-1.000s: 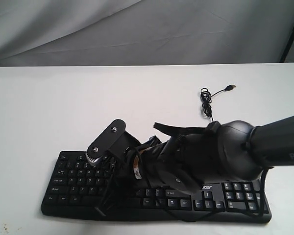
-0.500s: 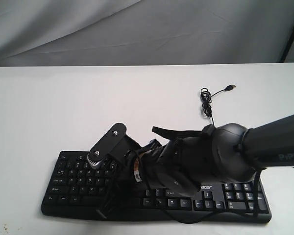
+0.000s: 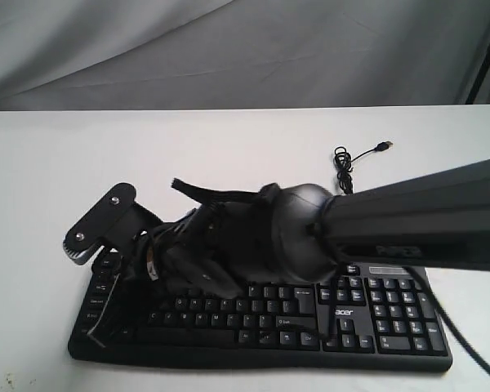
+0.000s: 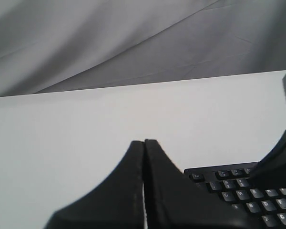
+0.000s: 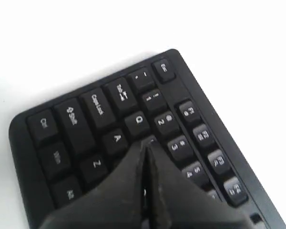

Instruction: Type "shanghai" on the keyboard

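The black keyboard (image 3: 310, 327) lies along the table's front edge, its acer logo showing beside the number pad. My right arm (image 3: 253, 237) reaches across it to its left end, and its wrist hides the fingertips in the exterior view. In the right wrist view my right gripper (image 5: 145, 143) is shut, its tip just over the keyboard (image 5: 86, 119), at the key beside Q and A; I cannot tell whether it touches. My left gripper (image 4: 144, 142) is shut and empty, above bare table beside the Esc corner of the keyboard (image 4: 229, 183).
The keyboard's thin cable (image 3: 343, 175) coils behind it and ends in a loose USB plug (image 3: 384, 146). White table (image 3: 106, 163) spreads to the left and behind. A grey cloth backdrop (image 3: 229, 49) hangs past the far edge.
My right arm has swung left along the keyboard, from its middle keys to its left end. The keyboard has stayed in place.
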`<state>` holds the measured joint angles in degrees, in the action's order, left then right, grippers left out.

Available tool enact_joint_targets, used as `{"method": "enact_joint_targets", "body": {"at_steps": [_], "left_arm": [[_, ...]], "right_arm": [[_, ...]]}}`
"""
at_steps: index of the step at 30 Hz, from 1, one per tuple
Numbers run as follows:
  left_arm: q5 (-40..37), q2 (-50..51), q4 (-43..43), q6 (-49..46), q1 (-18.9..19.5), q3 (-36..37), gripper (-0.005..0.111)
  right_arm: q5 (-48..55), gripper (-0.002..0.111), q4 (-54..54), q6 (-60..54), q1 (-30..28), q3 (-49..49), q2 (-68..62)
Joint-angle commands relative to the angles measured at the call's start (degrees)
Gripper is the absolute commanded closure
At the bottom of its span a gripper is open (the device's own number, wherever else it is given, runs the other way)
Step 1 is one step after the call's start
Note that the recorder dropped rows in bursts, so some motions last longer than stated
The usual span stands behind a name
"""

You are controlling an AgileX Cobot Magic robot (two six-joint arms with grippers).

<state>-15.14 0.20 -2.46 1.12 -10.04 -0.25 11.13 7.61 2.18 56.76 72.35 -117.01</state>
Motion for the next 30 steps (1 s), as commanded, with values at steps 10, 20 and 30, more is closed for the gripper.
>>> {"method": "enact_joint_targets", "body": {"at_steps": [10, 20, 30], "left_arm": [[0.28, -0.2, -0.04, 0.16, -0.2, 0.25, 0.107], [0.28, -0.2, -0.04, 0.16, -0.2, 0.25, 0.107], [0.28, -0.2, -0.04, 0.16, -0.2, 0.25, 0.107]], "right_arm": [[1.37, 0.108, -1.06, -1.7, 1.55, 7.12, -6.68], [0.81, 0.108, -1.15, -1.7, 2.16, 7.12, -6.68], [1.51, 0.108, -1.15, -2.18, 2.05, 7.12, -8.21]]}}
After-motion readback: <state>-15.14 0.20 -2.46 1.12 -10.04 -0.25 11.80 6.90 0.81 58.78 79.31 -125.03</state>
